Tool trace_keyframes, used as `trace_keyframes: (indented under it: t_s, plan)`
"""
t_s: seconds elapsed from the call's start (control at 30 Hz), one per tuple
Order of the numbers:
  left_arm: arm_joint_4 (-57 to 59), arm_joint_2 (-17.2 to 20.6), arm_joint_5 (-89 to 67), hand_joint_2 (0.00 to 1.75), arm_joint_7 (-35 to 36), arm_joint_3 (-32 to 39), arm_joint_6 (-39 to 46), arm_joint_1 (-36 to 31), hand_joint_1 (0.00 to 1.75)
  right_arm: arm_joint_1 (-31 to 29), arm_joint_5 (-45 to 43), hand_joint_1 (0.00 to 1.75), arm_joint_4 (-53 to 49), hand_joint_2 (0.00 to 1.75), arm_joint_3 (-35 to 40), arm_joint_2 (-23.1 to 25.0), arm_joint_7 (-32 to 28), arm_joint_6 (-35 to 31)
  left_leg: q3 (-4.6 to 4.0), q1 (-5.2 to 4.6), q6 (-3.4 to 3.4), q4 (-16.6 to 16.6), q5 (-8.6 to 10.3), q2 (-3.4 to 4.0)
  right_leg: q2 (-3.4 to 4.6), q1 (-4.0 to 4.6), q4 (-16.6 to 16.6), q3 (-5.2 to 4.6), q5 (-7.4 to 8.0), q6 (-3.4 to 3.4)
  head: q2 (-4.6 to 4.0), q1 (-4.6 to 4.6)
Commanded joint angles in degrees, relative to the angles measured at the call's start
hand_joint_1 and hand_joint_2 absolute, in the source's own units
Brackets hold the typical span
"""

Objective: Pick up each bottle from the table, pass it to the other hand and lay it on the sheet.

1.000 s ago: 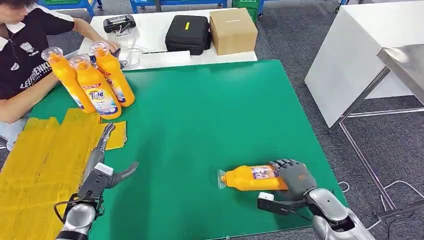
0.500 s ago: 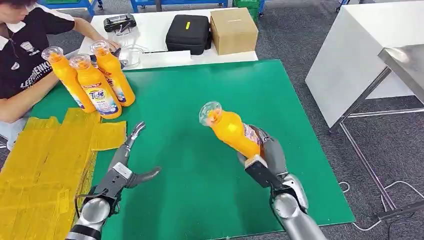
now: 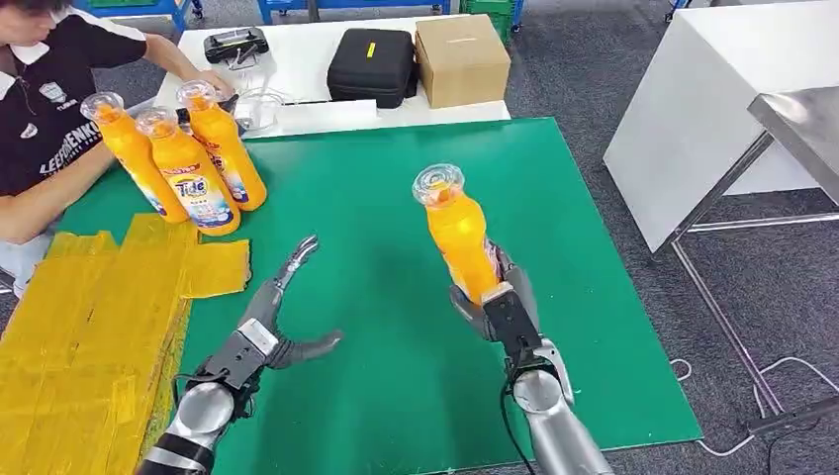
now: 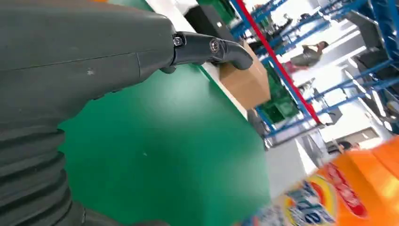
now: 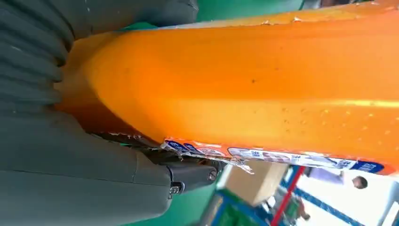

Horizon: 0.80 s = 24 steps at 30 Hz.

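With the right robot hand [image 3: 492, 302] gripping only the base of the near-upright bottle [image 3: 458, 231], the bottle may tip or slip during transfer (the left robot hand [image 3: 280, 319] is open, apart).

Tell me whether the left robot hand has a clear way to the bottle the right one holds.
Probably yes. The left robot hand is open, fingers spread toward the bottle held upright in the right robot hand; between them lies bare green mat.
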Motion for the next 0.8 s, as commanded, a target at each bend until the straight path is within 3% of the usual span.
trace_keyframes:
  t_s: [0.03, 0.3, 0.8]
  plan:
    - [5.4, -0.8, 5.6, 1.75, -0.7, -6.1, -5.0, -7.1, 0.00, -9.3, -8.6, 1.75, 21.1, 1.75, 5.7, 7.6, -4.1, 7.9, 0.07, 0.08, -0.04, 0.0, -0.02, 0.03, 0.09, 0.07, 0.0, 0.06, 0.03, -0.08, 0.00, 0.00]
    - [9.0, -1.9, 11.6, 1.75, 0.3, -5.6, -7.8, -9.1, 0.00, -10.2, -2.0, 1.75, 28.1, 1.75, 19.8, 10.5, -6.3, 7.8, 0.14, 0.08, -0.08, 0.0, 0.03, 0.00, 0.06, 0.07, 0.0, 0.12, -0.01, -0.07, 0.00, 0.00]
    - [11.8, -2.0, 18.4, 1.75, 2.5, -5.2, -12.0, -9.8, 0.00, -10.1, 2.0, 1.75, 25.9, 1.75, 24.7, 9.5, -8.5, 0.8, 0.06, 0.12, -0.10, 0.0, 0.01, -0.14, -0.05, 0.10, 0.0, 0.10, -0.04, -0.12, 0.00, 0.00]
